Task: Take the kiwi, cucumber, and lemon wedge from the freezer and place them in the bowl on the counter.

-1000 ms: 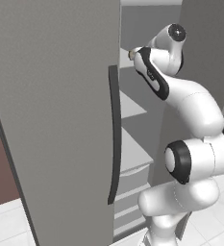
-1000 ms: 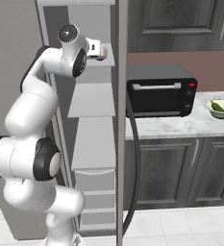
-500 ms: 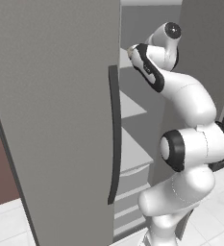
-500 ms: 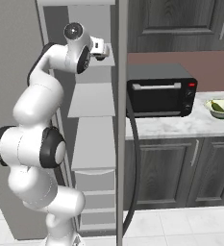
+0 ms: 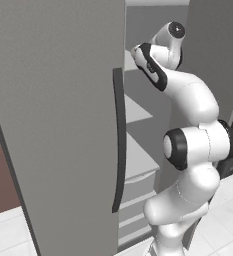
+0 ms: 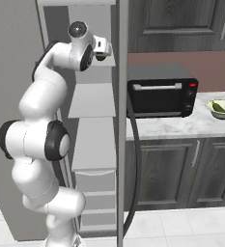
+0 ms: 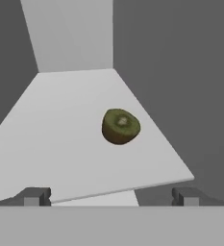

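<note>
You're on the kiwi step: with the fingers (image 7: 108,197) spread wide and empty inside the freezer (image 5: 58,120), advance over the shelf (image 7: 60,139) to the halved kiwi (image 7: 120,126) lying ahead, slightly right, then close.

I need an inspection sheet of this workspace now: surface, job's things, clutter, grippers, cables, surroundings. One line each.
Surface: pale freezer shelf, bare except the kiwi; marble counter.
Job's things: kiwi, cut half, lying on the shelf, untouched; freezer door open; bowl on the counter holds something green.
Clutter: nothing seen.
Grippers: gripper open, short of the kiwi, holding nothing.
Cables: nothing seen.
Surroundings: black toaster oven on the counter; dark wood-grain cabinets.
</note>
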You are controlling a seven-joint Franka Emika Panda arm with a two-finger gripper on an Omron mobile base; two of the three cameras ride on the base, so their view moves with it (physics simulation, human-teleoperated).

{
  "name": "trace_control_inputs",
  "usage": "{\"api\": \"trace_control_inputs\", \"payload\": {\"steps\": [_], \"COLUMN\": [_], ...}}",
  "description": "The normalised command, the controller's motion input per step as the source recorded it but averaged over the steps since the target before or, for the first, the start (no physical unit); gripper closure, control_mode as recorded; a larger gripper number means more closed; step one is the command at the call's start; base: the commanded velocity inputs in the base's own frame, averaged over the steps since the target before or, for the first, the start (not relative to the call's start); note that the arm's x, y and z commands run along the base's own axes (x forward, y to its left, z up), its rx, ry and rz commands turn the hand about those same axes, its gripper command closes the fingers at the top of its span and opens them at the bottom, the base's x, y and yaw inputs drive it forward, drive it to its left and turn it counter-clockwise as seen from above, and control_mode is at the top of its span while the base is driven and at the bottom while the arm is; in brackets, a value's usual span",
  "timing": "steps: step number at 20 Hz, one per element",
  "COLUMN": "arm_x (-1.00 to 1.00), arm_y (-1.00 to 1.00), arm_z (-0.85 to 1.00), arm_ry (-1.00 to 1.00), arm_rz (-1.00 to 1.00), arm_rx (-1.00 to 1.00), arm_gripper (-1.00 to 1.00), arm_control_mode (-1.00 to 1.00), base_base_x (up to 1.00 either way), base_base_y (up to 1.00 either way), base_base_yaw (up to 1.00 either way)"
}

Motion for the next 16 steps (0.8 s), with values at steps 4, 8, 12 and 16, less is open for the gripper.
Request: {"api": "trace_control_inputs", "payload": {"steps": [4, 8, 12, 16], "arm_x": [0.21, 0.24, 0.24, 0.22], "arm_y": [0.00, 0.00, 0.00, 0.00], "arm_z": [-0.04, -0.06, -0.05, -0.04], "arm_ry": [0.04, 0.02, 0.02, 0.02], "arm_rz": [0.00, 0.00, 0.00, 0.00], "arm_rx": [0.00, 0.00, 0.00, 0.00], "arm_gripper": [-1.00, -1.00, -1.00, -1.00], "arm_control_mode": [-1.00, -1.00, -1.00, -1.00], "base_base_x": [0.00, 0.00, 0.00, 0.00], "base_base_y": [0.00, 0.00, 0.00, 0.00], "base_base_yaw": [0.00, 0.00, 0.00, 0.00]}}
